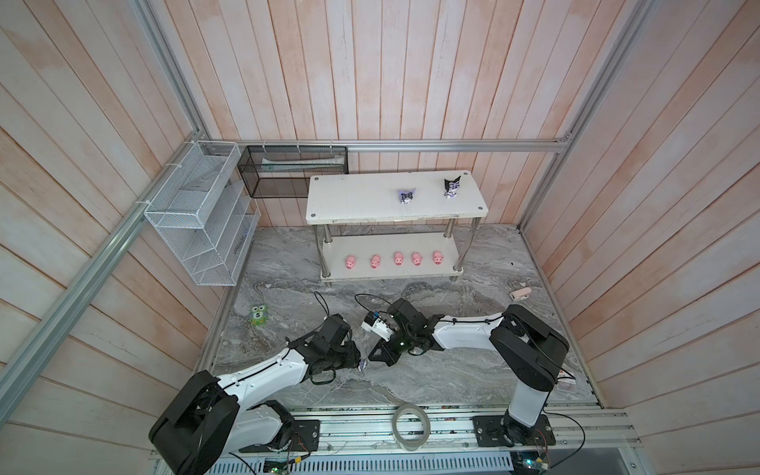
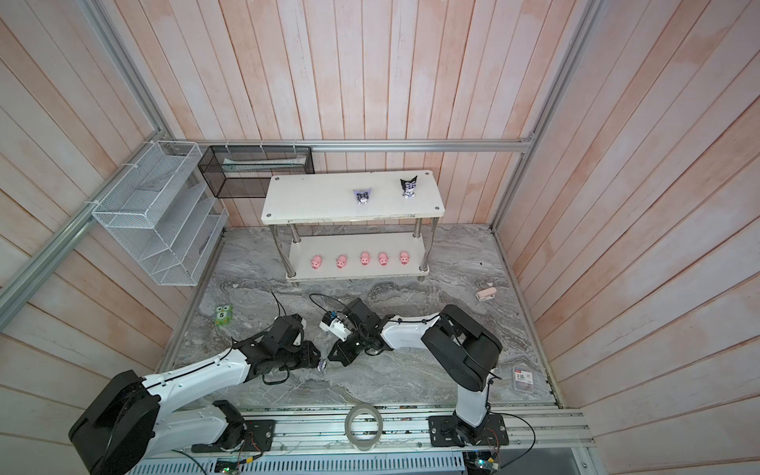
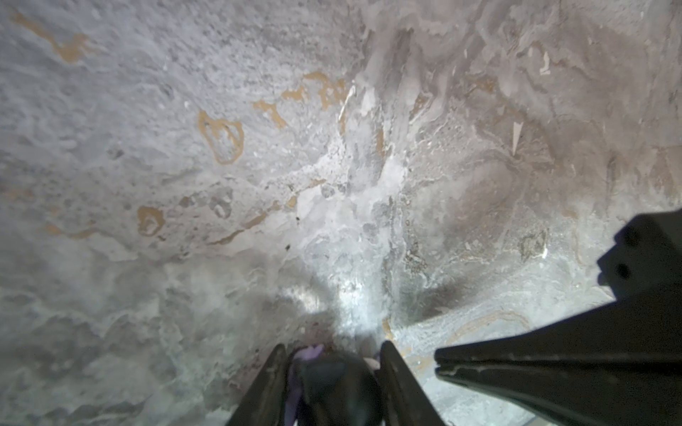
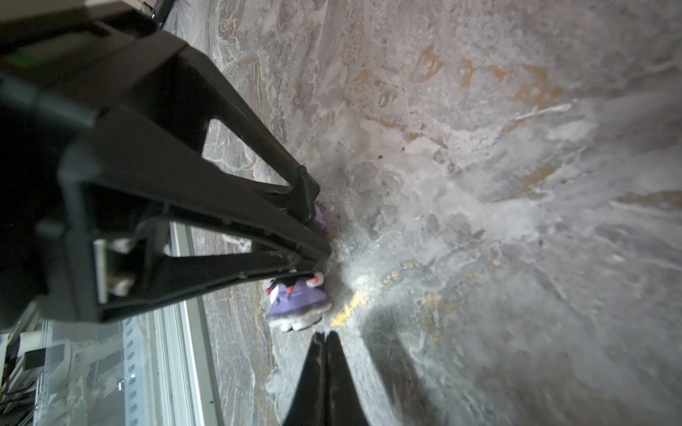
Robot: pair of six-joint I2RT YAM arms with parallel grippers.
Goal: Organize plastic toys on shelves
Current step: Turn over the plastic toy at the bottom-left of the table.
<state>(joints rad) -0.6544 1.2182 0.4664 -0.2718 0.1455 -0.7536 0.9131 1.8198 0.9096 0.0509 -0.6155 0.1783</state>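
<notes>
The shelves [image 1: 362, 201] stand at the back, and two black-purple-white figurines [image 1: 407, 196] [image 1: 451, 187] sit on the top board. Several pink pigs [image 1: 398, 258] line the lower board. A third figurine [image 4: 299, 302] stands on the marble floor in front. My left gripper [image 1: 362, 364] is part open around its head, one finger on each side in the left wrist view [image 3: 333, 348]. My right gripper [image 4: 326, 335] is shut and empty. Its tips [image 1: 371, 357] hover just above the floor beside the figurine's feet.
A green toy marked 5 [image 1: 259, 314] lies on the floor to the left. A white wire mesh rack [image 1: 197, 214] and a black mesh basket [image 1: 292, 170] hang at the back left. A tape roll [image 1: 410, 425] sits on the front rail. A pinkish clip [image 1: 520, 293] lies at the right.
</notes>
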